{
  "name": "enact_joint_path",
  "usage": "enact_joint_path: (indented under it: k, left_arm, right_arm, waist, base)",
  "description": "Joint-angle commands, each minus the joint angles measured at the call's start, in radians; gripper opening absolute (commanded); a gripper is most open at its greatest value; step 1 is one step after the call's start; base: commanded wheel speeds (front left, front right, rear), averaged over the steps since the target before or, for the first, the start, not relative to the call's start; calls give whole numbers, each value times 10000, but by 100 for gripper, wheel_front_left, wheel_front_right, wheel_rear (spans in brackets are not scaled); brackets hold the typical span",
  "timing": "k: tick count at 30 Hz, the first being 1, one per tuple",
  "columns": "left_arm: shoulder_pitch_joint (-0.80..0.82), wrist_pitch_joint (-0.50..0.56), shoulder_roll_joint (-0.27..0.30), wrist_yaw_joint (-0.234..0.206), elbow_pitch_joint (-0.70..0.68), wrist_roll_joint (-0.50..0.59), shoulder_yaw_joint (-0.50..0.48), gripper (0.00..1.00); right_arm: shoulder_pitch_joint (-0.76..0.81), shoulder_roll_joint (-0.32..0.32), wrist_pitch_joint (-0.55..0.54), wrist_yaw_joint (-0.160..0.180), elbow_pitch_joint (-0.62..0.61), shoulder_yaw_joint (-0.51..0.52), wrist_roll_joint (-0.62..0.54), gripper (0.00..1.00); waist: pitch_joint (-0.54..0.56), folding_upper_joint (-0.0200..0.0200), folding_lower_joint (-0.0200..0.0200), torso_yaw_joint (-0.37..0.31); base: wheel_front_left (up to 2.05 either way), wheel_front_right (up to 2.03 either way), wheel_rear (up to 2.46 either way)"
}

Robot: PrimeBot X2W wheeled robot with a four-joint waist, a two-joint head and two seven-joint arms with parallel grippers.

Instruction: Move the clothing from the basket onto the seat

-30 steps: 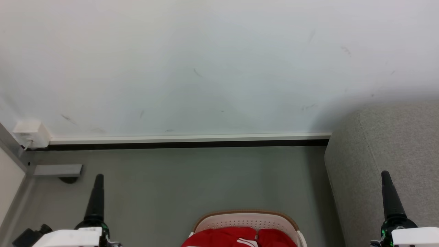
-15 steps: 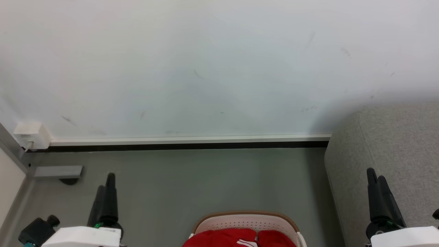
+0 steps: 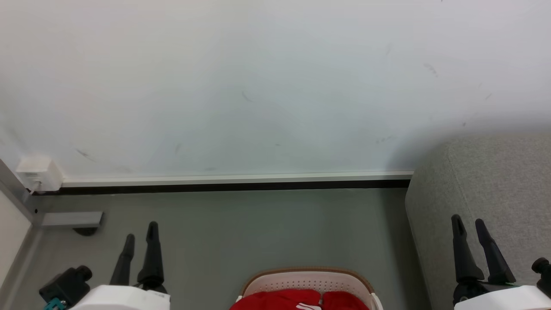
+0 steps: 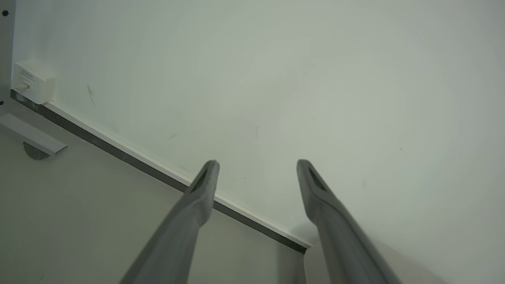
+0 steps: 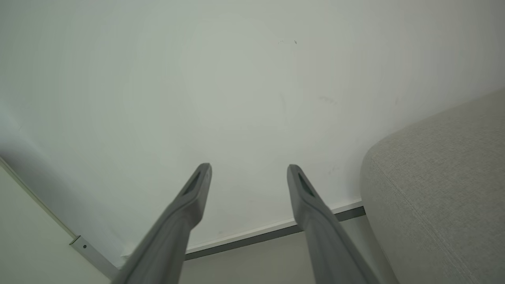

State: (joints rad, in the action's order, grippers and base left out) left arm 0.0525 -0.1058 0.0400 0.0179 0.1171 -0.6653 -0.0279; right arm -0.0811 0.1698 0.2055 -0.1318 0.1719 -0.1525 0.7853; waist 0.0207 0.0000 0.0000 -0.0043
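The basket (image 3: 308, 280), white and perforated with a tan rim, peeks in at the bottom middle of the head view. Red clothing (image 3: 275, 300) with a white stripe lies inside it. The light-grey seat (image 3: 495, 181) fills the right side and also shows as the grey seat (image 5: 442, 189) in the right wrist view. My left gripper (image 3: 140, 229) is open at the lower left, above bare floor and apart from the basket. My right gripper (image 3: 468, 223) is open at the lower right, in front of the seat. Both wrist views show the left gripper (image 4: 256, 165) and right gripper (image 5: 248, 169) with spread, empty fingers.
A pale wall (image 3: 258, 86) with a white and black baseboard (image 3: 236, 183) runs across the back. A white wall box (image 3: 36, 172) and a grey doorstop plate (image 3: 71, 219) sit at the far left. Grey floor (image 3: 267, 228) lies between the basket and the wall.
Both grippers have rolled so that their two fingers now show side by side, and each has shifted inward. The picture has shifted down a little, so less of the basket shows.
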Motion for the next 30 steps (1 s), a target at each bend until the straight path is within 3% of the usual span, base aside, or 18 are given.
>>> enact_joint_path:
  k: [1,30]
  left_arm:
    - [-7,-151,99,-36,-107,477,29,100]
    - [-237,-851,148,-249,-118,3431,338,100]
  right_arm:
    - [-190,-20,83,10,-57,105,-538,100]
    - [-224,-419,346,14,519,170,-3695,100]
  waist:
    - [14,0,0,-9]
    - [222,0,0,-114]
  base:
    - [0,0,0]
    - [0,0,0]
